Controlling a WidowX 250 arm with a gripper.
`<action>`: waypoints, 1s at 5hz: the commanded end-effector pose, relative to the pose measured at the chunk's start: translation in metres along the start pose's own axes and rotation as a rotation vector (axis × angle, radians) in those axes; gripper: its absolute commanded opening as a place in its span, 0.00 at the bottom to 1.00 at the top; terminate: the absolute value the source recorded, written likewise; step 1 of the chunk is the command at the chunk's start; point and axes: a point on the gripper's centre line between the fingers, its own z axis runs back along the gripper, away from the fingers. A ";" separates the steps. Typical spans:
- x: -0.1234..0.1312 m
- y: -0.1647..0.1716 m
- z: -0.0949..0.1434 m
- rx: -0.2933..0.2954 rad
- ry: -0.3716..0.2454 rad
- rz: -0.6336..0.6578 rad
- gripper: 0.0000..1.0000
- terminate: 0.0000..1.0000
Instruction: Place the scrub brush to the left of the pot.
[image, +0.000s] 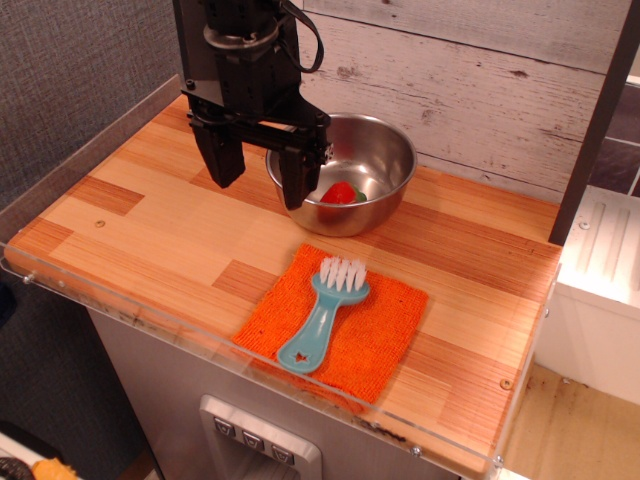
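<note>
Bring the wide-open, empty gripper (260, 172) down over the scrub brush (323, 315) on the cloth (385, 325), probably pinching its flat handle, well clear of the pot (385, 165).

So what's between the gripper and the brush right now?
Only bare wood table and the near edge of the orange cloth separate the gripper from the brush, in the single camera view.

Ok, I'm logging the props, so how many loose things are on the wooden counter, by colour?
Light-blue: 1, the plastic scrub brush with white bristles
Orange: 1, the square woven cloth
Silver: 1, the round steel pot
Red: 1, the small strawberry-like toy
Total: 4
</note>
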 end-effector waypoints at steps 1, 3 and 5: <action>0.000 0.000 0.000 0.000 0.000 0.000 1.00 0.00; -0.019 -0.015 0.013 -0.017 -0.092 -0.011 1.00 0.00; -0.045 -0.042 -0.014 0.037 -0.035 -0.036 1.00 0.00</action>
